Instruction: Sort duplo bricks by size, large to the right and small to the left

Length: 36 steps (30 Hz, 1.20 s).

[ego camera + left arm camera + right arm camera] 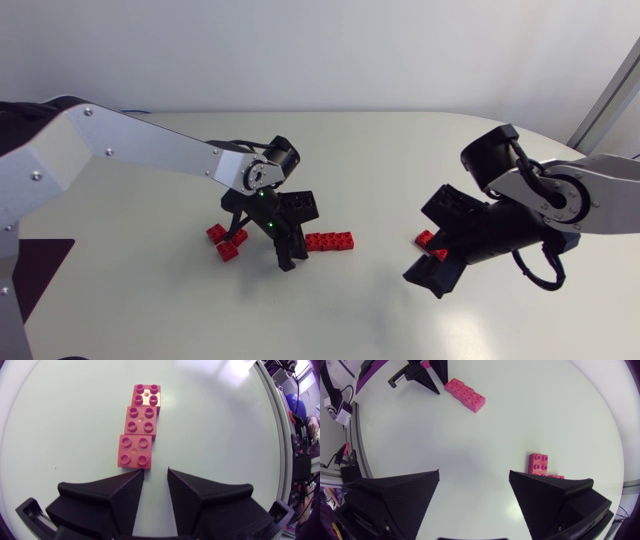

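**A:** Looking down from overhead, can you count the small bricks point(230, 245)?

**B:** Yes; the left arm point(130, 145) doesn't cover them. Its wrist view shows all three, red four-stud squares in a row, the nearest just ahead of the left end effector point(155, 471) (fingers point(120, 495) slightly parted, gripping nothing).

**A:** And the right arm point(590, 195)?

**B:** Bent in from the counter's point(400, 150) right edge, with the right end effector point(474, 474) spread wide and empty. A red brick point(538, 463) lies beside one finger, and the row of small bricks lies toward the counter's middle.

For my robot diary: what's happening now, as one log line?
left pincer open, empty | three small bricks ahead of it | right pincer open, empty | same small bricks between both pincers
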### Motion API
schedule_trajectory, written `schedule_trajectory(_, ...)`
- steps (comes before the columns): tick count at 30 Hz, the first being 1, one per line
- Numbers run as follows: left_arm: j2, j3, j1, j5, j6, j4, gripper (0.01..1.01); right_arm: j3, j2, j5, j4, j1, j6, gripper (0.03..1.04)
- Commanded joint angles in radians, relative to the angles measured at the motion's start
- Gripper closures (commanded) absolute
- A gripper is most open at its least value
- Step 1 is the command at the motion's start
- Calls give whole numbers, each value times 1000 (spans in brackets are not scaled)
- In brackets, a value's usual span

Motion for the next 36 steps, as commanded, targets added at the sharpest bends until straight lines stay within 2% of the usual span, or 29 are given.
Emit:
schedule_trajectory(1,28,44,0,-12,23,5,287,-8,6,0,-9,8,15,62)
schedule_trajectory(2,28,48,0,-14,23,5,215,-8,9,0,-6,8,15,62)
schedule_trajectory(7,38,79,0,-18,3,5,182,-1,21,0,-5,8,17,62)
schedule_trajectory(17,66,127,-12,-21,15,-4,192,0,22,2,-5,20,26,62)
schedule_trajectory(27,126,228,-11,-23,36,-93,225,9,27,2,-5,20,26,62)
schedule_trajectory(29,127,228,-15,-23,43,-102,323,9,27,2,-5,22,26,62)
schedule_trajectory(36,166,222,-57,-23,59,-138,777,3,12,3,-11,13,20,62)
